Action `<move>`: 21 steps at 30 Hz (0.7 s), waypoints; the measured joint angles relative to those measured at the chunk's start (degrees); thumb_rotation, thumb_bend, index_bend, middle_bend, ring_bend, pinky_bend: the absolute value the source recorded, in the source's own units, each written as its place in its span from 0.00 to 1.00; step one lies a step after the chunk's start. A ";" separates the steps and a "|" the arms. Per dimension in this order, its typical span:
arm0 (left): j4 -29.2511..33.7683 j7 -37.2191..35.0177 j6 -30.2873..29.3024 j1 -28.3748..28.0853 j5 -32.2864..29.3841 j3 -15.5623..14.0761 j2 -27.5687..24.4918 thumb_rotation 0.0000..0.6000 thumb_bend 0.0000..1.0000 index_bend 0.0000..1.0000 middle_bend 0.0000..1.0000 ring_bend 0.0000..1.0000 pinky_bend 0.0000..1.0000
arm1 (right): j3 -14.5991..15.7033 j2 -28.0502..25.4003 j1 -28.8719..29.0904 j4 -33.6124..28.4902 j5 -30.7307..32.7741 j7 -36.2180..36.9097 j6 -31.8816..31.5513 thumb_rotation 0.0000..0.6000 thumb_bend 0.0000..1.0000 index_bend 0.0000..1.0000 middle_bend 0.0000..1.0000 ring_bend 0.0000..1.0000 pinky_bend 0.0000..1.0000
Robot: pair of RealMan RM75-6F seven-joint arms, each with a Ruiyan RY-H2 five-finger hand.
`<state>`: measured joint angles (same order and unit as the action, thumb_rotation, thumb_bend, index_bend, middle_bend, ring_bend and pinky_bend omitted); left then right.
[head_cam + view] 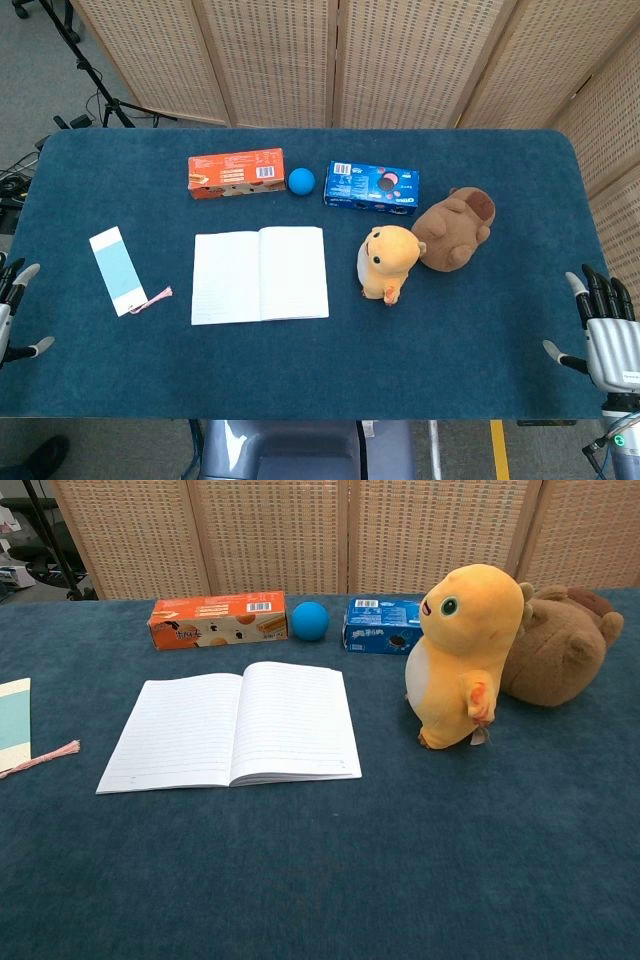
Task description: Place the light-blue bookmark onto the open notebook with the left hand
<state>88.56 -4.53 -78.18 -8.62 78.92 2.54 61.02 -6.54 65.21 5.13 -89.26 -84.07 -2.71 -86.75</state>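
Task not started. Light-blue bookmark [118,270] lies flat on the bench [300,380] at mid-left of the head frame, pink tassel [152,299] trailing toward upper right. In the chest view only its right edge and the tassel show at the far left border. Open notebook [260,274] sits just right of it, pages up, apart from the bookmark, not touching.

Left hand [14,310] is at the lower-left edge of the head frame, mostly cropped; the fingers that show are spread and hold nothing. It sits below-left of the bookmark, near but not on it. Right hand [600,325] is at the lower-right edge, fingers apart, empty, well apart from everything.

Other stuff: orange box [237,173], blue ball [301,181] and blue cookie box [371,186] in a row along the upper middle; yellow plush [387,262] and brown plush [454,228] right of the notebook.

Risks, as I judge them:
- The bookmark is thin and flat on carpet-like cloth, so the fingers may not get under an edge and could just push it along, or crease it.
- Grabbing the tassel alone may let the card swing or slip.
- The left page is the nearest target; a sweeping wrist could flip the pages or shove the notebook toward the plushes.
- A release too near the notebook edge may leave the bookmark half off.
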 measured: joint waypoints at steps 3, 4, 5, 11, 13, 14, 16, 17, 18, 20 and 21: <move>-0.06 0.19 -0.59 0.21 0.07 0.14 0.18 1.00 0.11 0.00 0.00 0.00 0.00 | 0.08 -0.23 -0.13 -0.04 -0.40 0.67 -0.28 1.00 0.00 0.00 0.00 0.00 0.00; -0.12 0.37 -0.85 0.32 0.12 0.19 0.31 1.00 0.11 0.00 0.00 0.00 0.00 | 0.10 -0.28 -0.14 -0.01 -0.48 0.81 -0.32 1.00 0.00 0.00 0.00 0.00 0.00; -0.18 0.54 -0.97 0.37 0.13 0.23 0.45 1.00 0.11 0.00 0.00 0.00 0.00 | 0.12 -0.31 -0.14 0.03 -0.49 0.88 -0.26 1.00 0.00 0.00 0.00 0.00 0.00; -2.04 1.68 -1.71 0.24 0.38 0.84 1.95 1.00 0.11 0.00 0.00 0.00 0.00 | -0.01 -0.49 0.14 0.09 0.16 1.24 0.67 1.00 0.00 0.00 0.00 0.00 0.00; -3.23 1.98 -2.00 0.01 0.70 1.12 2.66 1.00 0.11 0.00 0.00 0.00 0.00 | -0.04 -0.60 0.20 -0.04 0.50 1.42 1.06 1.00 0.00 0.00 0.00 0.00 0.00; -3.93 2.00 -1.99 -0.21 0.87 1.25 3.01 1.00 0.11 0.00 0.00 0.00 0.00 | -0.07 -0.67 0.23 -0.09 0.71 1.51 1.26 1.00 0.00 0.00 0.00 0.00 0.00; -6.36 1.78 -1.30 -1.11 1.28 1.48 3.96 1.00 0.11 0.00 0.00 0.00 0.00 | -0.20 -0.81 0.31 -0.18 1.11 1.62 1.54 1.00 0.00 0.00 0.00 0.00 0.00; -7.73 1.57 -0.64 -1.67 1.51 1.52 4.38 1.00 0.12 0.00 0.00 0.00 0.00 | -0.22 -0.82 0.32 -0.21 1.16 1.61 1.57 1.00 0.00 0.00 0.00 0.00 0.00; -9.23 1.31 0.27 -2.33 1.80 1.52 4.80 1.00 0.12 0.00 0.00 0.00 0.00 | -0.24 -0.81 0.35 -0.24 1.22 1.55 1.61 1.00 0.00 0.00 0.00 0.00 0.00; -13.23 0.55 3.43 -4.37 2.98 1.18 5.67 1.00 0.12 0.00 0.00 0.00 0.00 | -0.27 -0.75 0.41 -0.27 1.36 1.34 1.76 1.00 0.00 0.00 0.00 0.00 0.00; -15.19 0.25 5.13 -5.46 3.78 0.89 6.10 1.00 0.12 0.00 0.00 0.00 0.00 | -0.29 -0.66 0.47 -0.30 1.50 1.06 1.90 1.00 0.00 0.00 0.00 0.00 0.00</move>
<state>73.37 -4.28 -73.05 -14.08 82.70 3.43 67.12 -6.83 64.55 5.60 -89.56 -82.57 -1.65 -84.85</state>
